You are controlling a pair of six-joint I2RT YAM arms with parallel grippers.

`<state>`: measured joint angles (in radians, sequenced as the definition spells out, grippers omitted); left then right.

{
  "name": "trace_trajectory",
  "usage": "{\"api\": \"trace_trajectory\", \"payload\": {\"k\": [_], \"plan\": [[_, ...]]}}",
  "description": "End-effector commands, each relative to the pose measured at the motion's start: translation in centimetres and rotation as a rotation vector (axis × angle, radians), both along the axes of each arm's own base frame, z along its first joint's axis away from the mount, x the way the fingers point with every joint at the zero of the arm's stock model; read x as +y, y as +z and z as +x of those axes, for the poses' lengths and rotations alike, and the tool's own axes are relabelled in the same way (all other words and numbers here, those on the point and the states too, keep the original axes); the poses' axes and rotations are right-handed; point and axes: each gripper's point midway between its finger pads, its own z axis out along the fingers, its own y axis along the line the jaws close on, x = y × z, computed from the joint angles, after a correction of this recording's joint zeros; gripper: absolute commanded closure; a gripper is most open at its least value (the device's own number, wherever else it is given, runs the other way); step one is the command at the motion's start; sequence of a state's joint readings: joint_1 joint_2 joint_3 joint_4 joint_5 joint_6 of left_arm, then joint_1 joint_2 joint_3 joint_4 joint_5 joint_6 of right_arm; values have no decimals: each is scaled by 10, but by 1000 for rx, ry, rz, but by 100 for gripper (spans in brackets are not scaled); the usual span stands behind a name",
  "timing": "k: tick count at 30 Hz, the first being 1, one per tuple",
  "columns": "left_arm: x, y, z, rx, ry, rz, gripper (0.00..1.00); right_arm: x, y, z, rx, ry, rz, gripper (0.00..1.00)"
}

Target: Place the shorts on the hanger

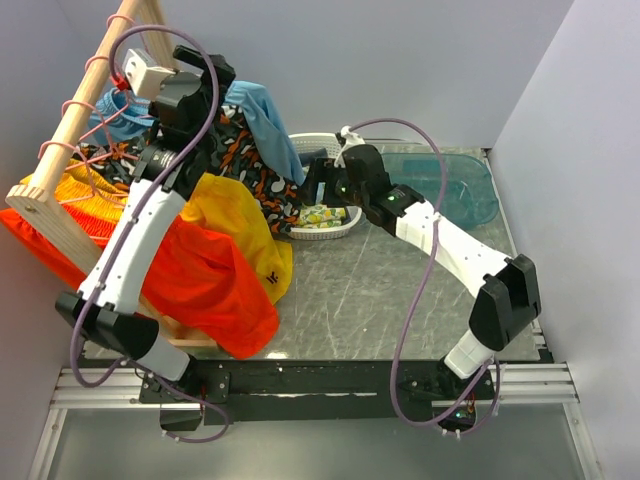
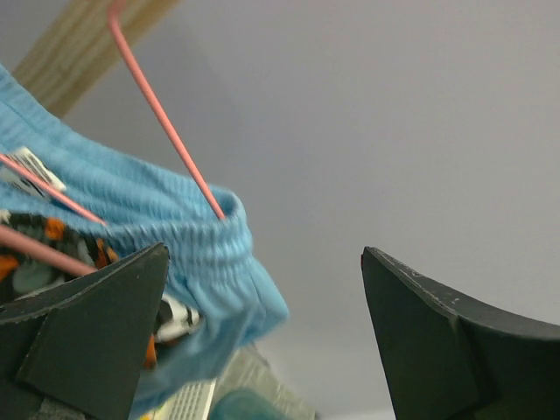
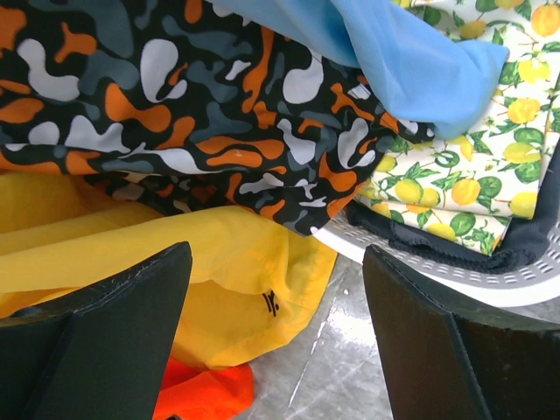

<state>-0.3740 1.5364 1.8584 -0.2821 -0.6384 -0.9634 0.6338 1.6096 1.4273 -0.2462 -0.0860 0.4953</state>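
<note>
The sky-blue shorts (image 1: 268, 122) hang at the back by the wooden rack, one leg falling toward the basket. In the left wrist view their elastic waistband (image 2: 175, 223) lies over the pink wire hanger (image 2: 166, 118), and the wire runs into the fabric. The hanger (image 1: 112, 112) shows by the rail. My left gripper (image 1: 212, 78) is open and empty, the waistband beside its left finger (image 2: 87, 332). My right gripper (image 1: 318, 182) is open and empty above the table. A blue leg (image 3: 411, 61) hangs ahead of it.
Black, orange and white patterned shorts (image 3: 201, 114), yellow shorts (image 3: 175, 262) and orange cloth (image 1: 215, 285) drape from the sloping wooden rack (image 1: 60, 175). A white basket (image 3: 455, 273) holds lemon-print cloth (image 3: 455, 175). A teal tray (image 1: 455, 185) lies back right.
</note>
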Motion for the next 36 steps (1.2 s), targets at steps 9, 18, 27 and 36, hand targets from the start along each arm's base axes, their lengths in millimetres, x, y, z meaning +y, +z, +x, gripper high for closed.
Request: {"api": "trace_trajectory", "payload": {"k": [9,18,27,36], "plan": [[-146,-36,-95,71,-490,288,3,-85,57,-47,-195,-265,128,12],[-249,-209,-189,251,-792,566,4,-171,19,-111,-200,-481,173,10],[-254,-271,-222,215,-932,565,4,-212,-9,-139,-217,-597,224,6],[-253,-252,-221,163,-924,571,3,-222,-19,-135,-203,-669,194,4]]}}
